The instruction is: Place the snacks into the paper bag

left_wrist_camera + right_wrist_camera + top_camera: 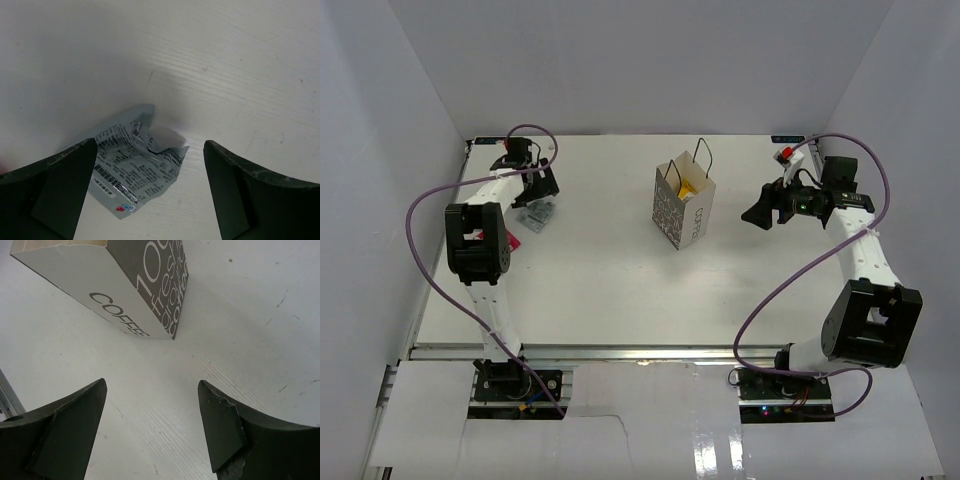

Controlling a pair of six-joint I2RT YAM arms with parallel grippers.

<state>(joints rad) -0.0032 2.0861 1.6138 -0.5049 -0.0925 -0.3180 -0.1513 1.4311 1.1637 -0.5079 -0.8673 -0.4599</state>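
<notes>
Left claw [150,146] released over the silver-grey packet [132,167]: I judge it light, crinkly and slippery, so I'd pinch the raised fold at its 1 o'clock; right claw [152,390] released, empty.

One paper bag [685,215] is counted, standing well apart from both pincers and faced by the right pincer [755,216]. Three snacks are made out. One silver-grey packet [130,170] is seen on the desk [620,290] between the spread jaws of the left pincer [541,188]. One red-pink packet [514,241] is seen near that pincer, to its left. One yellow packet [686,186] is seen inside the bag. One small red item [783,154] near the right pincer cannot be identified. Two pincers are counted.
</notes>
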